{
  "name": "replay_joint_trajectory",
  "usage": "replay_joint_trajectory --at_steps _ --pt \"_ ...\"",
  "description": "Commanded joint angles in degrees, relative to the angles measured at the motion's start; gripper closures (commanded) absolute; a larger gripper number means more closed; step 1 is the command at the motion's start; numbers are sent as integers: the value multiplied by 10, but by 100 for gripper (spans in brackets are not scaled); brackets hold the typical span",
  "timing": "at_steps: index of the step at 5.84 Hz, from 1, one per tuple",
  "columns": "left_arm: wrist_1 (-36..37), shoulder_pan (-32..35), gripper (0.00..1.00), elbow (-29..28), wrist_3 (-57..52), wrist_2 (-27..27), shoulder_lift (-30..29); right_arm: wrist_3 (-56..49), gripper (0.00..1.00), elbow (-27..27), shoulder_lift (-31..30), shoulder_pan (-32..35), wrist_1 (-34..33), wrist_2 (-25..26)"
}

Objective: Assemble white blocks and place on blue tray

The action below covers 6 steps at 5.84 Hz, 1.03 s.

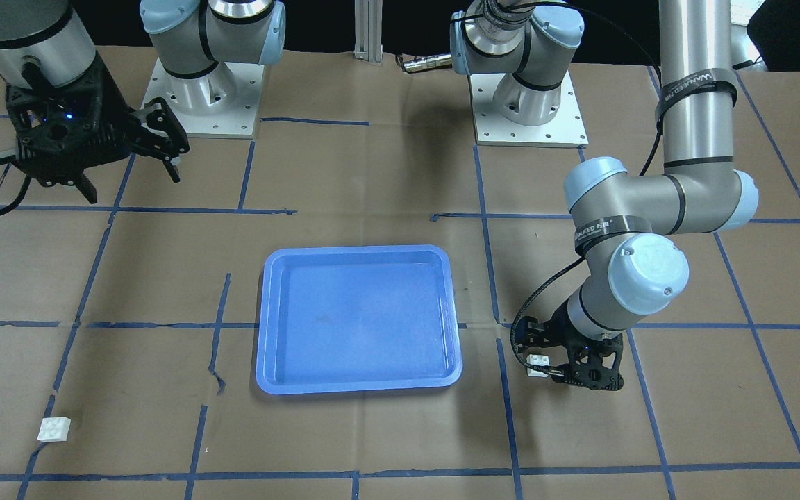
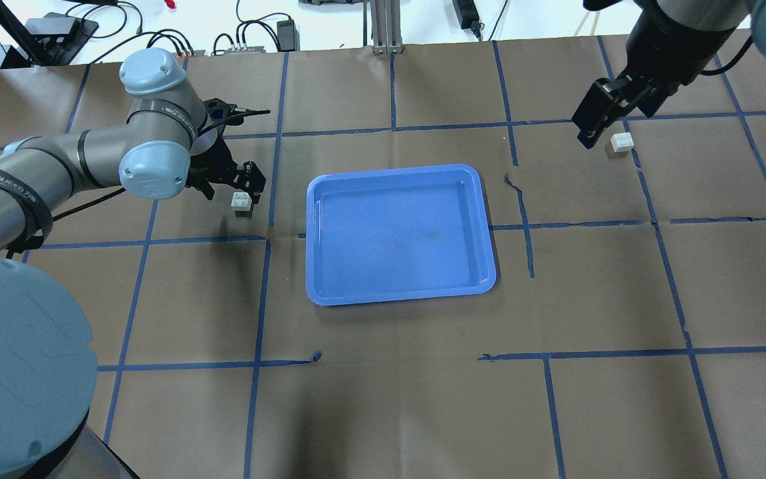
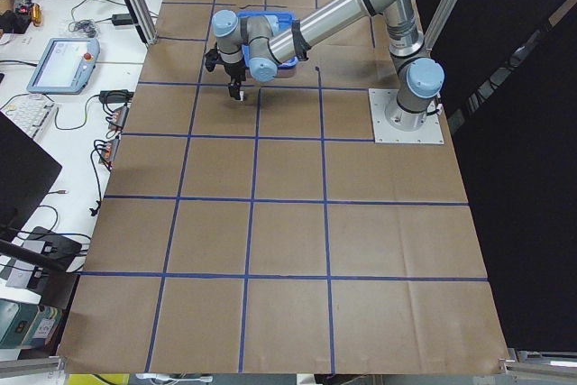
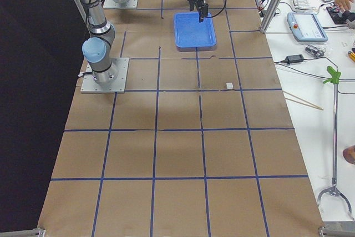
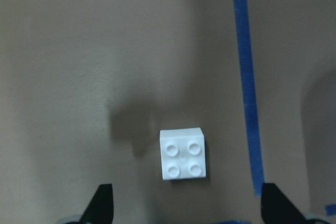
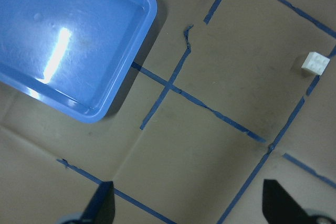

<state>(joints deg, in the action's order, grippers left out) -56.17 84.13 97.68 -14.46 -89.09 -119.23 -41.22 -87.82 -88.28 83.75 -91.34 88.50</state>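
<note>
One white block (image 2: 241, 199) lies on the paper left of the blue tray (image 2: 396, 297). My left gripper (image 2: 247, 188) hangs low over it, open. In the left wrist view the block (image 5: 182, 154) rests studs up on the table between my two wide-apart fingertips (image 5: 102, 203). The second white block (image 2: 622, 142) lies at the far right; it also shows in the front view (image 1: 53, 429). My right gripper (image 2: 592, 130) is open and empty, raised high, near that block. The right wrist view shows this block (image 6: 315, 63) and the tray (image 6: 149, 9). The tray holds nothing.
The table is covered in brown paper with a grid of blue tape (image 2: 526, 226). The two arm bases (image 1: 528, 111) stand at the robot's side. Monitors, cables and tools lie on side benches (image 4: 305, 26) beyond the table edge.
</note>
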Motion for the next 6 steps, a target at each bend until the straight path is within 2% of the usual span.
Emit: replay_joint_trajectory --at_steps 1,2,3,4,5,6 --pt "5 0 12 1 -1 1 -10 -330 0 5 39 -62 -9 -3" --pt "7 0 30 4 -3 1 -10 -503 0 9 62 -88 -59 -3" --pt "8 0 37 3 -3 1 -12 -611 0 26 85 -108 -70 -9" --pt "8 0 37 1 -3 1 -14 -691 0 72 127 -111 -70 -9" --pt "10 0 56 0 -3 1 -16 -738 1 142 184 -112 -61 -9" --pt "11 0 87 -2 -2 1 -16 -757 0 190 229 -125 -54 -16"
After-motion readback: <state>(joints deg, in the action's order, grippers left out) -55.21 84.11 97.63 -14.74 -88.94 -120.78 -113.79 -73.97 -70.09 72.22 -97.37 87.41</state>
